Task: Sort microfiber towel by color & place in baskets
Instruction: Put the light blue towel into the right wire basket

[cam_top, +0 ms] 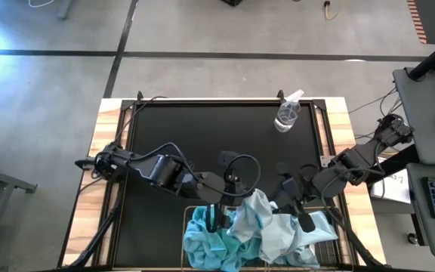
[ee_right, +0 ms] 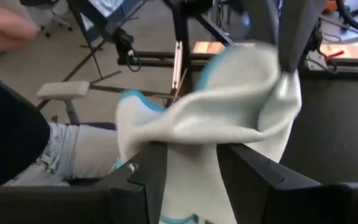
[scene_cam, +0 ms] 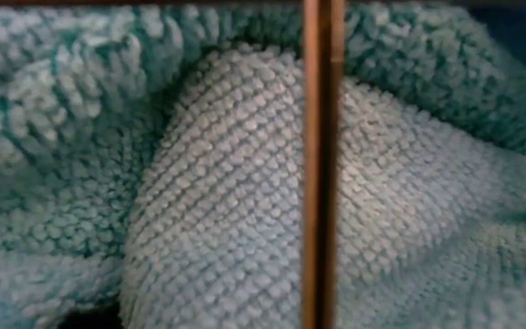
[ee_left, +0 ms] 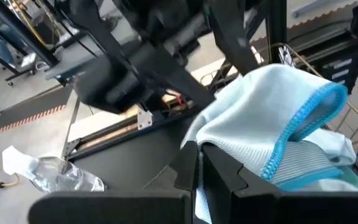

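A heap of microfiber towels lies over the baskets (cam_top: 188, 214) at the table's near edge: turquoise ones (cam_top: 205, 240) on the left, pale grey-blue ones (cam_top: 278, 240) on the right. One pale towel with a blue stitched hem (cam_top: 257, 205) is raised above the heap between both grippers. My left gripper (cam_top: 217, 217) is shut on it. My right gripper (cam_top: 300, 217) has it between its fingers. In the low view, a basket wire (scene_cam: 322, 164) stands in front of a pale waffle-weave towel (scene_cam: 236, 210) and turquoise plush (scene_cam: 53, 137). My left gripper pinches a bunched fold of the pale towel (ee_left: 229, 163) between its two shut fingers, close to the blue hem. From the right wrist view its fingers (ee_right: 289, 43) come down onto the towel's upper part, which hangs slack below them. My right gripper has a lower stretch of the same towel (ee_right: 191, 174) between its two fingers, which stand apart with the cloth filling the gap. The fingers come at it slanting down. The towel rises from them in a loose fold toward the left gripper.
A clear spray bottle (cam_top: 287, 113) lies at the table's far right, also seen as the bottle (ee_left: 55, 175) in the left wrist view. The black mat between it and the heap is bare. A seated person's leg (ee_right: 61, 149) shows beyond the table.
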Motion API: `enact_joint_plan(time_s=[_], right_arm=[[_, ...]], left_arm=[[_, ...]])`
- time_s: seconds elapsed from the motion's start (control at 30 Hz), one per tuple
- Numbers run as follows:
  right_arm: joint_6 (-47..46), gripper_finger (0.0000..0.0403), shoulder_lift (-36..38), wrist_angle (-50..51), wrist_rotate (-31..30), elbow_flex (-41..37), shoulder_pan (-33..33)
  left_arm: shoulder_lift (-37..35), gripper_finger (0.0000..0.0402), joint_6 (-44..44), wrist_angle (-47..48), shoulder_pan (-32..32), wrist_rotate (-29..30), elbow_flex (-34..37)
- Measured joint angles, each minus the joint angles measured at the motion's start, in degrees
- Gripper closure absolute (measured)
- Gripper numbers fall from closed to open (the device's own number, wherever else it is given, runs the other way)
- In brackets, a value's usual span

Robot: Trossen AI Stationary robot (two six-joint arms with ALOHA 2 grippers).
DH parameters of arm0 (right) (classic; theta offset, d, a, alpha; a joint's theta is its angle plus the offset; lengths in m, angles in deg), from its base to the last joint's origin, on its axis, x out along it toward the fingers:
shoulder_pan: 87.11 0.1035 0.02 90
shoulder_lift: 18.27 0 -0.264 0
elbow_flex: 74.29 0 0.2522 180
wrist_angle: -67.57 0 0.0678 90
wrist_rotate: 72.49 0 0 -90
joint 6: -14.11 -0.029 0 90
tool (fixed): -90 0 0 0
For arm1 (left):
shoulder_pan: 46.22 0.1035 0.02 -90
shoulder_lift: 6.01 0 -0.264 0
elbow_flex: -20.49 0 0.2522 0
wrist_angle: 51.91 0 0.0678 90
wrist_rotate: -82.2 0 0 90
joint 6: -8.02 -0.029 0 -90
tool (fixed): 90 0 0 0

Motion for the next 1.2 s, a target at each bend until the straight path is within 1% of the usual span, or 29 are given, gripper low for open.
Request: enact_joint_plan(time_s=[0.23, 0.5, 0.87, 1.2], right_arm=[[0.6, 0.0268, -0.4, 0.2, 0.0, 2.8, 0.0], [-0.3, 0.0268, -0.1, 2.7, 0.0, 2.9, 0.0], [-0.1, 0.0268, 1.4, 1.9, 0.0, 2.9, 0.0], [-0.8, 0.0268, 0.2, 2.6, -0.5, 2.7, -0.2]], left_arm=[[0.0, 0.0402, 0.8, 1.1, 0.0, 0.0, 0.0], [0.0, 0.0402, 0.7, 1.2, 0.0, 0.0, 0.0], [0.0, 0.0402, 0.2, 1.3, 0.1, 0.0, 0.1], [0.0, 0.0402, 0.2, 0.4, 0.1, -0.2, 0.1]])
